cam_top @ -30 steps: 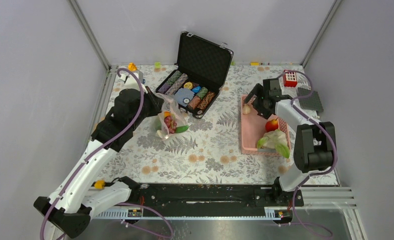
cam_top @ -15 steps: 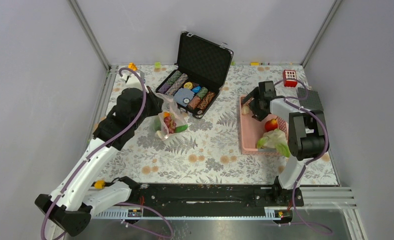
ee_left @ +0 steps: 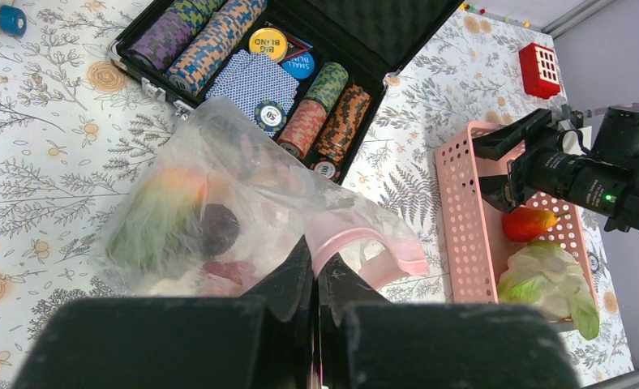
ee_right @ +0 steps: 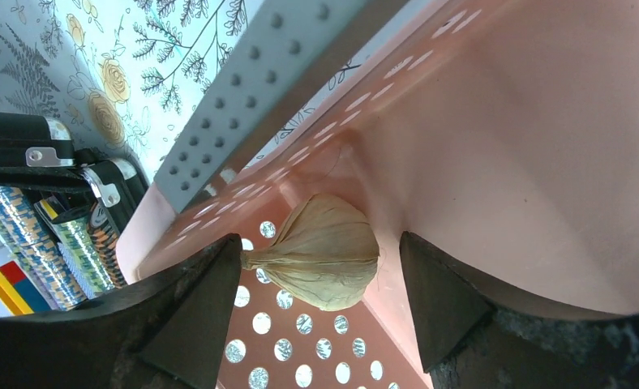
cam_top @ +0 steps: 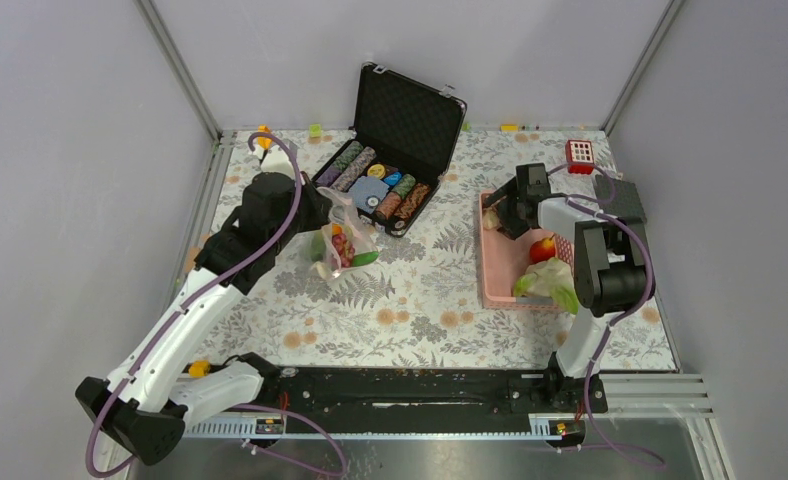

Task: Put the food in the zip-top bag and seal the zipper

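Straddling a small beige garlic bulb (ee_right: pixel 332 263) in the far corner of the pink basket (cam_top: pixel 487 262), the right tool (ee_right: pixel 316 267) has its jaws spread on either side of it, one tip just at the stalk and the other still clear. To do the pick well, I would judge that the jaws should settle low around the round body, not the thin stalk, and close squarely, since the bulb sits tight against the basket's wall and could roll or wedge into the corner. The left tool (ee_left: pixel 315 284) is pinched tight on the clear zip-top bag (ee_left: pixel 219 211) at its mouth, right by the pink zipper (ee_left: pixel 357 243), holding it up off the table (cam_top: pixel 420 300). A mango (ee_left: pixel 170 190) and dark grapes (ee_left: pixel 217 229) already lie inside. A red fruit (ee_left: pixel 529 223) and white-green leafy pieces (ee_left: pixel 547 279) wait in the near end of the basket, well apart from the bag. The open poker chip case (cam_top: pixel 395 140) stands just behind the bag, so a carry across should come in from the front, and the bag's mouth looks folded, which may hinder dropping food in.
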Controlling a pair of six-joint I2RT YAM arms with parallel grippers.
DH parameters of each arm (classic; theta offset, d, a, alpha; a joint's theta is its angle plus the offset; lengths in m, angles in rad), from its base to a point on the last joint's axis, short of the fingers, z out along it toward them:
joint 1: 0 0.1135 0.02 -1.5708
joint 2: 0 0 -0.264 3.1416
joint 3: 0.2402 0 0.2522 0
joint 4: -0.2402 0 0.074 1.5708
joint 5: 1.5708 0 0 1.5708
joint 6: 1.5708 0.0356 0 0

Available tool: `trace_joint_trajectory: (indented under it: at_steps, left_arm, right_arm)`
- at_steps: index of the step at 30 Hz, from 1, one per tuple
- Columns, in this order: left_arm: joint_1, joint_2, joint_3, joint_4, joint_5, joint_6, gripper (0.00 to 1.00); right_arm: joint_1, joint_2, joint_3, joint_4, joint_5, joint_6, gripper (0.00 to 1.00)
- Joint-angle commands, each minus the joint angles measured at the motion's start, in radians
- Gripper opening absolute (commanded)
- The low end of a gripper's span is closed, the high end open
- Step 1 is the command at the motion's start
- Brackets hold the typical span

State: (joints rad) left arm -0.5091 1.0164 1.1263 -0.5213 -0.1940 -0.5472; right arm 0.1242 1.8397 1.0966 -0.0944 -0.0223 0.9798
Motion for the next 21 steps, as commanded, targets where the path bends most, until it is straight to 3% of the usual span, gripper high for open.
trace_joint_trajectory:
  at_steps: [1, 17, 21]
  left_arm:
    - [0.004, -0.005, 0.039, 0.065, 0.013, 0.015, 0.00]
    - [0.004, 0.011, 0.028, 0.087, 0.044, 0.026, 0.00]
    - [0.004, 0.005, 0.024, 0.087, 0.037, 0.024, 0.00]
  right_arm:
    - [-0.002, -0.014, -0.024, -0.013, -0.011, 0.025, 0.79]
    - [0.000, -0.051, -0.049, -0.075, 0.017, 0.015, 0.67]
    - [-0.002, -0.054, -0.053, -0.058, 0.006, 0.011, 0.57]
